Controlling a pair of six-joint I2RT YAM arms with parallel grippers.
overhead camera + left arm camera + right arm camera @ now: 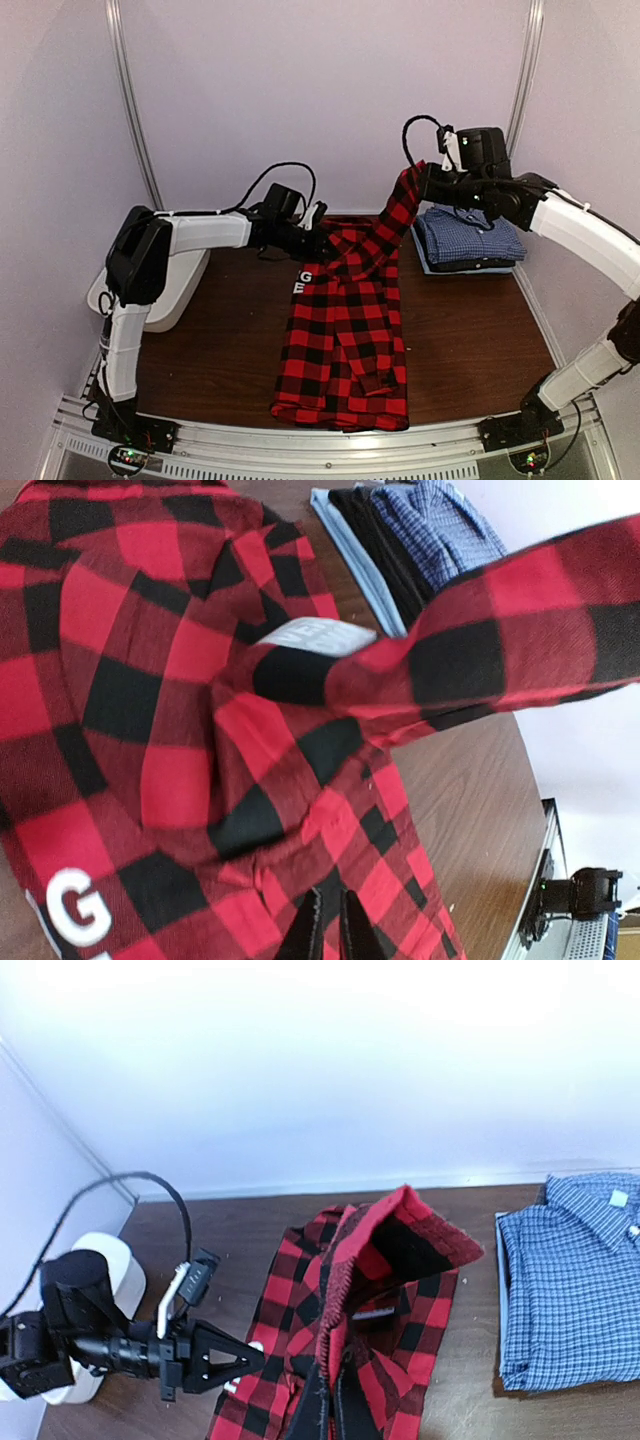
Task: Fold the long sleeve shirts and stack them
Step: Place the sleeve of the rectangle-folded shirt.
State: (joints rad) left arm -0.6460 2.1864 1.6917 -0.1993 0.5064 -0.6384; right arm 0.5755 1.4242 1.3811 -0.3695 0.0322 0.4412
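The red-and-black plaid shirt lies lengthwise on the brown table, collar at the far end. My right gripper is shut on one sleeve and holds it up and to the right, so it stretches taut from the shoulder. In the right wrist view the fingers pinch the sleeve's edge. My left gripper is down on the shirt near the collar, its fingers pinched together on the cloth. The blue-and-white check shirt lies folded at the back right.
A white tub stands at the left edge under my left arm. The folded blue shirt rests on other folded cloth. The metal rail runs along the near edge. Bare table shows right of the plaid shirt.
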